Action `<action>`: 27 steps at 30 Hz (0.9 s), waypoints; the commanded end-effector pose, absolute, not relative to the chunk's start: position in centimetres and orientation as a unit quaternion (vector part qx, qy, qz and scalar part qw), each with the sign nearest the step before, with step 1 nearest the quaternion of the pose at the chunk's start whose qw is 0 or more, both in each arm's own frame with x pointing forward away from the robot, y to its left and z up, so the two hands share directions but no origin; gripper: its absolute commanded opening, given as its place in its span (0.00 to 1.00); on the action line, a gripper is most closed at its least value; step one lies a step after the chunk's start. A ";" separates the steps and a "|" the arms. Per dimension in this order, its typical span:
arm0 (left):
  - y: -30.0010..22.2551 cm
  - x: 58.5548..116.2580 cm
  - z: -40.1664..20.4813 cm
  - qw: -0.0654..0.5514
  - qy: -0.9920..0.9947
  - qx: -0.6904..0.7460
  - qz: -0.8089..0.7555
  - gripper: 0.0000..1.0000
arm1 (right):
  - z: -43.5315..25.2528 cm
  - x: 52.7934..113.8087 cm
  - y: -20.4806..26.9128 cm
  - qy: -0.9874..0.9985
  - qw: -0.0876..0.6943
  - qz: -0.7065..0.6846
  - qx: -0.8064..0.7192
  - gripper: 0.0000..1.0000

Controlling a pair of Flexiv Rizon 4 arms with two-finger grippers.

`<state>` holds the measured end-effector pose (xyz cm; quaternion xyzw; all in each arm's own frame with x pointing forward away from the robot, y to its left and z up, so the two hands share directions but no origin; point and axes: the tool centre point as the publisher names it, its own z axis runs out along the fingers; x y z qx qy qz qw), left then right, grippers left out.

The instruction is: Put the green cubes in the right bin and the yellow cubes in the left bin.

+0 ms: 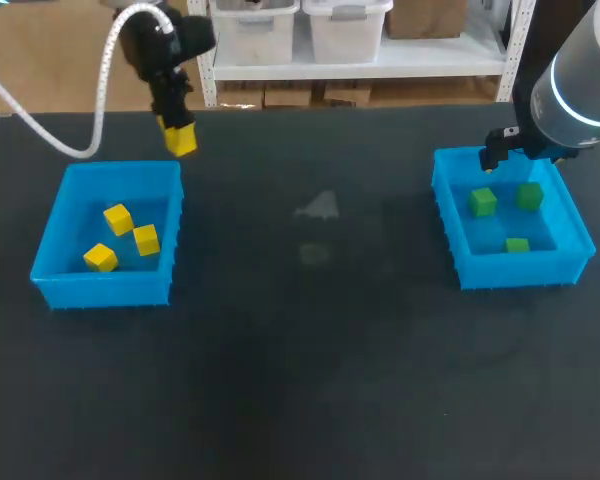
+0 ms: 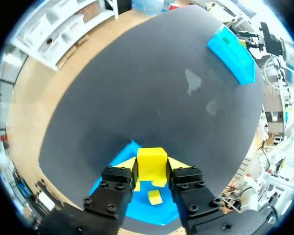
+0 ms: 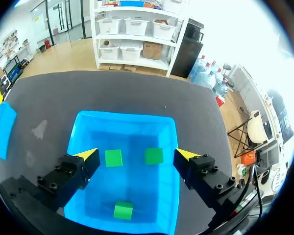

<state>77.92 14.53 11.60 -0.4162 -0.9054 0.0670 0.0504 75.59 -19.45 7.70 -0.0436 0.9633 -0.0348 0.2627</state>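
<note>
My left gripper (image 1: pixel 178 138) hangs above the far edge of the left blue bin (image 1: pixel 70 280), shut on a yellow cube (image 2: pixel 151 165). In the left wrist view the cube sits between both fingers, with the left bin (image 2: pixel 112 164) and another yellow cube (image 2: pixel 155 197) below it. Three yellow cubes (image 1: pixel 118 218) (image 1: pixel 146 239) (image 1: pixel 100 258) lie in the left bin. My right gripper (image 3: pixel 135 157) stands open over the right blue bin (image 3: pixel 122 120), which holds three green cubes (image 3: pixel 113 157) (image 3: pixel 153 155) (image 3: pixel 123 210). From the head view these green cubes (image 1: pixel 483 202) (image 1: pixel 528 195) (image 1: pixel 517 245) sit inside the right bin (image 1: pixel 450 215).
The black table (image 1: pixel 300 380) stretches between the two bins, with a faint pale smudge (image 1: pixel 320 207) near its middle. The right bin (image 2: pixel 232 54) shows far to the right of the left gripper.
</note>
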 end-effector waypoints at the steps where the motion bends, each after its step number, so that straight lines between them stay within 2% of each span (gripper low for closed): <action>1: 19.5 71.1 11.9 -0.127 -0.912 -0.382 0.080 0.00 | 7.7 75.5 -19.5 0.963 0.265 -0.035 -0.043 1.00; 11: 22.6 67.4 12.1 -0.156 -0.937 -0.298 0.094 0.00 | 7.7 75.5 -19.5 0.963 0.265 -0.035 -0.043 1.00; 20: 24.2 66.0 10.6 -0.150 -0.949 -0.262 0.092 0.00 | 7.7 75.5 -19.5 0.963 0.265 -0.035 -0.043 1.00; 21: 24.2 66.1 10.6 -0.153 -0.950 -0.258 0.090 0.42 | 7.7 75.5 -19.5 0.963 0.265 -0.035 -0.043 1.00; 22: 24.2 66.1 10.6 -0.155 -0.951 -0.253 0.092 1.00 | 7.7 75.5 -19.5 0.963 0.265 -0.035 -0.043 1.00; 27: 23.9 66.5 10.7 -0.162 -0.951 -0.244 0.103 1.00 | 7.7 75.5 -19.5 0.963 0.265 -0.035 -0.043 1.00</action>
